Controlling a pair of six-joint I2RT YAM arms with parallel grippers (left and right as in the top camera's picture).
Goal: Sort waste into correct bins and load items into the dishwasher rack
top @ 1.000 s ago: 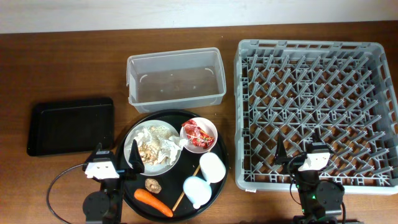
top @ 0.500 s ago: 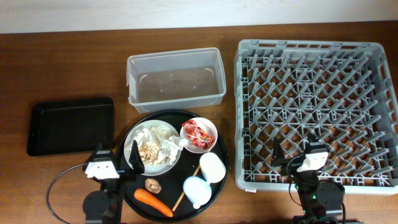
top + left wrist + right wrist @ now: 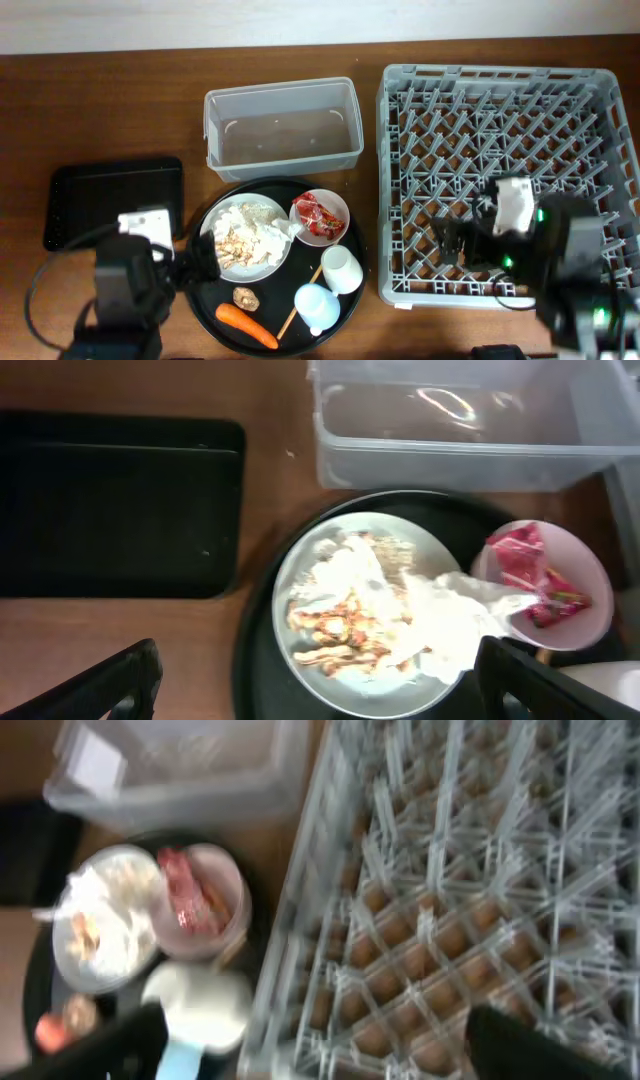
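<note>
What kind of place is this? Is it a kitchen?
Probably a wooden table set up for kitchen clean-up practice, not a whole kitchen: a big grey dish rack, a clear tub, and a plate of leftovers.

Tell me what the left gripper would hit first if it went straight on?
Most likely the white round plate heaped with tissues and crumbs, lying straight ahead of the open left gripper; how far is unclear.

Likely a robot test bench staged as a dish station, not a home kitchen. Bare brown wooden tabletop (image 3: 100,100) against a plain pale wall (image 3: 300,20). Large square grey plastic peg rack (image 3: 500,72), clear plastic rectangular tub (image 3: 282,158) and shallow black rectangular tray (image 3: 110,200) laid out squarely. Black left arm (image 3: 125,290) and black right arm (image 3: 565,265) at the near edge.
</note>
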